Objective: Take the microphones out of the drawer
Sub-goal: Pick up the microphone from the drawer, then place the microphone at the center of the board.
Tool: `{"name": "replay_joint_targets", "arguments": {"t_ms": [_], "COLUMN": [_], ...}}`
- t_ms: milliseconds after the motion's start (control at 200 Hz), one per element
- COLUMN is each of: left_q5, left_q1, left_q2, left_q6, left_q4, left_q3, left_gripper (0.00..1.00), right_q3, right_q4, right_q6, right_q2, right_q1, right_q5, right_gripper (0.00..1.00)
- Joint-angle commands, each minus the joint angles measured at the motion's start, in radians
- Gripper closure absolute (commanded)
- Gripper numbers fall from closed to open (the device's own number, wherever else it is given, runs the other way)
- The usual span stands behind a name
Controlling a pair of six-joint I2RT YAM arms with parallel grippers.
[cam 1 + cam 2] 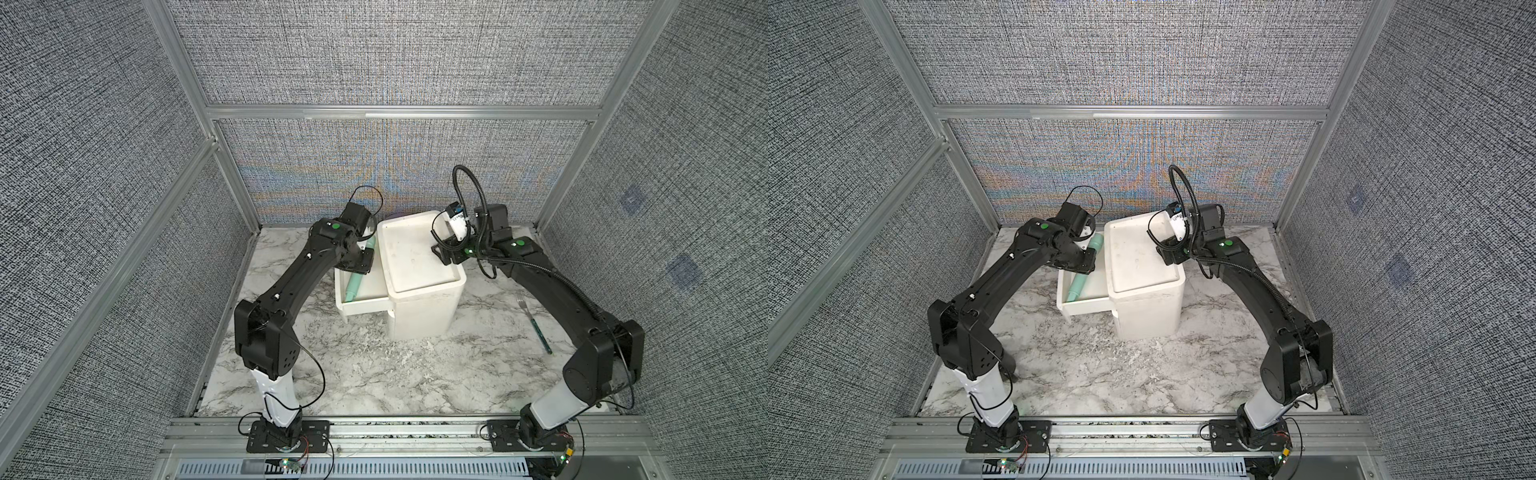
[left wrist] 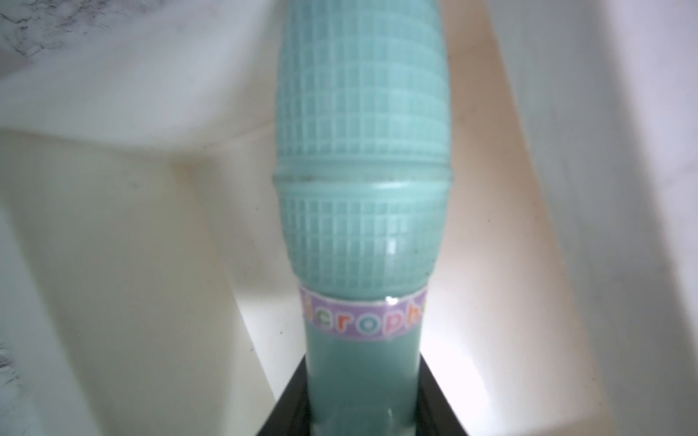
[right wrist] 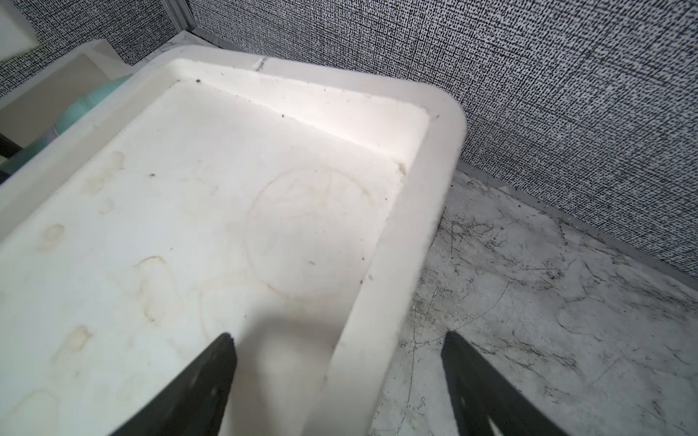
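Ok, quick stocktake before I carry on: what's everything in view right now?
microphone: 1, mint green, in the open drawer
drawer: 1, white, pulled out of the cabinet toward the left arm
cabinet: 1, white, middle of the table
fork: 1, metal with green handle, on the table beside the right arm
table: 1, white-grey marble
left gripper: 1, black, shut on the microphone's handle
right gripper: 1, black, open, astride the cabinet's top rim

A lilac band [image 2: 364, 319] wraps the teal microphone's [image 2: 362, 151] neck. Its coloured letters read "icroph", the word's ends curving out of sight. In a top view, dark print on a white tag [image 1: 457, 222] at the microphone's two o'clock is too small to read.
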Motion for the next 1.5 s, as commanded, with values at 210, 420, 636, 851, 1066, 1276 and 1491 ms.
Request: {"name": "replay_joint_targets", "arguments": {"t_ms": [210, 420, 636, 851, 1066, 1276, 1491], "left_q5": [-0.037, -0.009, -0.004, -0.047, -0.012, 0.047, 0.07], "left_q1": [0.027, 0.064, 0.12, 0.179, 0.268, 0.344, 0.399], "left_q2": [-0.044, -0.108, -0.22, -0.341, -0.376, -0.392, -0.402], "left_q6": [0.03, 0.026, 0.019, 0.024, -0.011, -0.054, -0.122], "left_q4": [-0.075, -0.061, 0.0, 0.094, 0.114, 0.176, 0.288], "left_q3": [0.041, 0.045, -0.016, -0.146, -0.232, -0.336, -0.477], "left_gripper": [1.0, 1.0, 1.0, 1.0, 1.0, 1.0, 1.0], "right_q3": [-0.001, -0.001, -0.002, 0.001, 0.002, 0.003, 0.001], "right_q4": [-0.069, -0.069, -0.069, -0.074, -0.078, -0.078, -0.078], "right_q6": [-0.032, -0.031, -0.031, -0.031, -0.031, -0.032, -0.032], "right_q2": [0.007, 0.008, 0.01, 0.014, 0.016, 0.016, 0.014], "right_q1": [0.0, 0.0, 0.001, 0.002, 0.006, 0.007, 0.007], "right_q5": [0.027, 0.027, 0.026, 0.024, 0.025, 0.027, 0.034], "right_gripper": [0.13, 0.13, 0.13, 0.13, 0.13, 0.13, 0.13]}}
